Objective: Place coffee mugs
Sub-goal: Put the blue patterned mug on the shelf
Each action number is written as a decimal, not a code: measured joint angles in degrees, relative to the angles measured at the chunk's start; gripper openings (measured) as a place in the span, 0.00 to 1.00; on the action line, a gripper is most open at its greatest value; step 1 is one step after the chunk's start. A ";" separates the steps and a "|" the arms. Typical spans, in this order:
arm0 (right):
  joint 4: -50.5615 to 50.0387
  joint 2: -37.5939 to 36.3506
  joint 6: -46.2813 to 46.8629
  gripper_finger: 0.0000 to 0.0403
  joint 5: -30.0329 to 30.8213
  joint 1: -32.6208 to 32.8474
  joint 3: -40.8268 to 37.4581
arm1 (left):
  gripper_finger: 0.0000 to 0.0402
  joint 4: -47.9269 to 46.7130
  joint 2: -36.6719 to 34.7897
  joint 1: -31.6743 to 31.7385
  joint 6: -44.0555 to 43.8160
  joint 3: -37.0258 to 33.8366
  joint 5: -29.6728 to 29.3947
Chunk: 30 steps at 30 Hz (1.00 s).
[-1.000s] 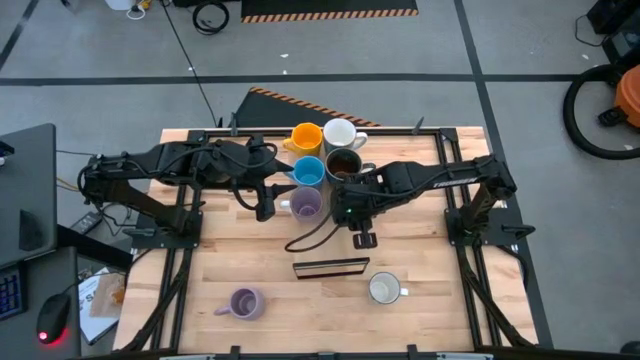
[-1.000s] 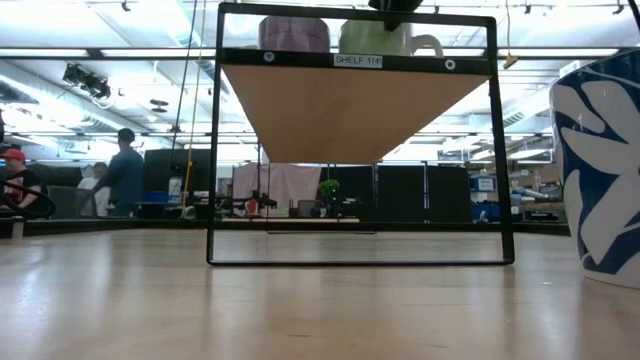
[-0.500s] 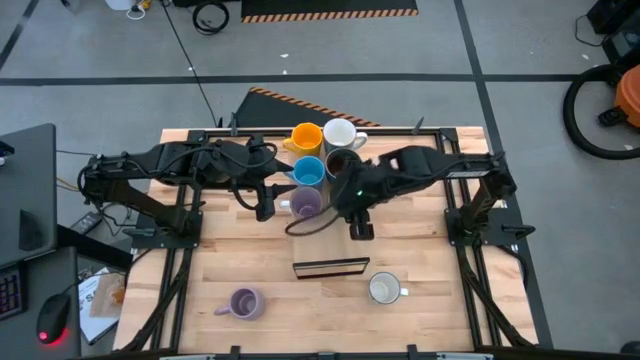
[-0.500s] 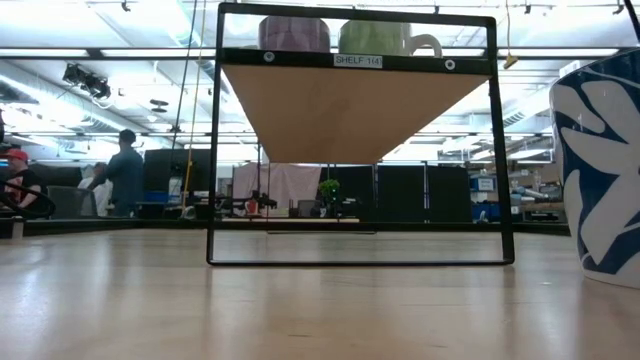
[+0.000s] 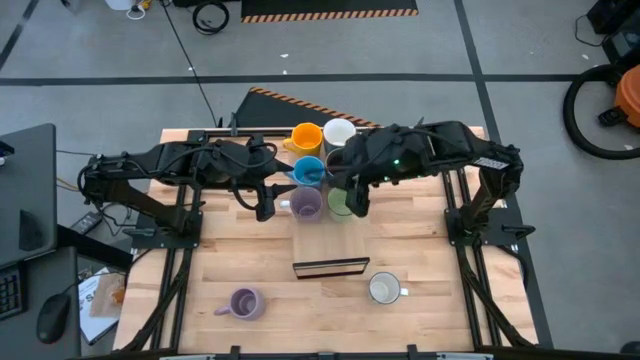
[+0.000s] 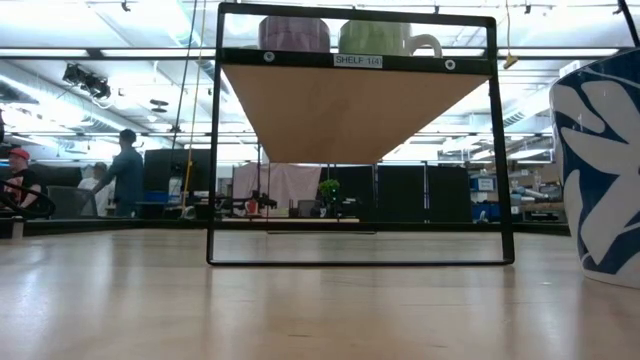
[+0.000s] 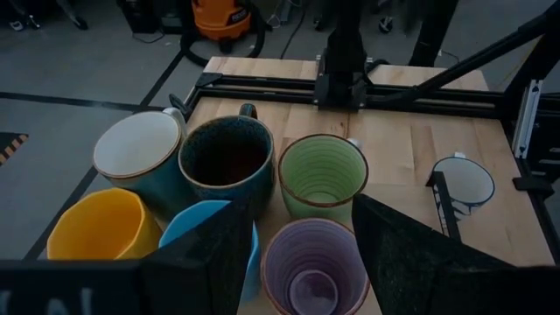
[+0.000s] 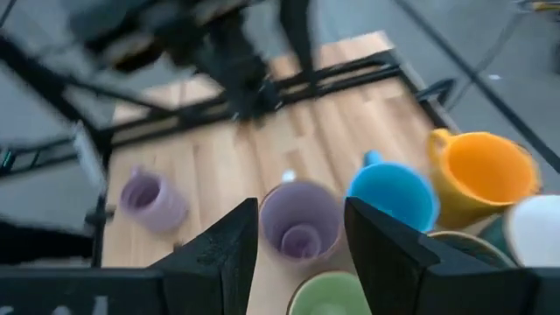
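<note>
Six mugs stand bunched on a raised wooden shelf [image 6: 355, 110]: orange [image 5: 306, 138], white [image 5: 338, 131], light blue [image 5: 308, 172], dark brown [image 7: 227, 162], lavender [image 5: 304, 204] and light green [image 5: 340, 203]. A second lavender mug [image 5: 244, 302] and a white, blue-patterned mug [image 5: 384, 289] stand on the table. My left gripper [image 5: 266, 206] is open at the shelf lavender mug's left, with its fingers on either side of that mug [image 7: 315, 267] in the left wrist view. My right gripper [image 5: 356, 200] hangs open above the green mug [image 8: 331, 293].
The shelf's black frame [image 6: 212, 150] stands mid-table, and its near bar [image 5: 330, 267] lies between the mug group and the two loose mugs. The patterned mug [image 6: 600, 170] fills the low view's right edge. Bare tabletop [image 5: 440, 290] lies near and right. People stand in the room behind.
My right gripper has risen off the green mug and shifted slightly toward the table's far side. It has left the top of the low view. The green mug, which the arm hid in the high view before, stays upright on the shelf beside the lavender one.
</note>
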 joint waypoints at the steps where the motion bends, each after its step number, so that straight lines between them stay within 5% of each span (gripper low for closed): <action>1: 0.74 -0.19 1.54 0.44 1.63 -0.01 -0.04 | 0.51 -0.02 0.00 -0.01 0.00 0.00 -0.01; 14: 4.43 -7.02 29.33 0.43 15.42 -1.18 -0.28 | 0.51 0.04 0.00 0.01 0.00 0.00 0.01; 23: 4.51 -9.76 32.11 0.43 24.52 -1.14 -0.26 | 0.51 0.04 0.00 0.01 0.00 0.00 0.01; 30: 4.06 -9.91 33.44 0.43 25.80 -1.14 -0.26 | 0.51 0.04 0.00 0.00 0.00 0.00 -0.01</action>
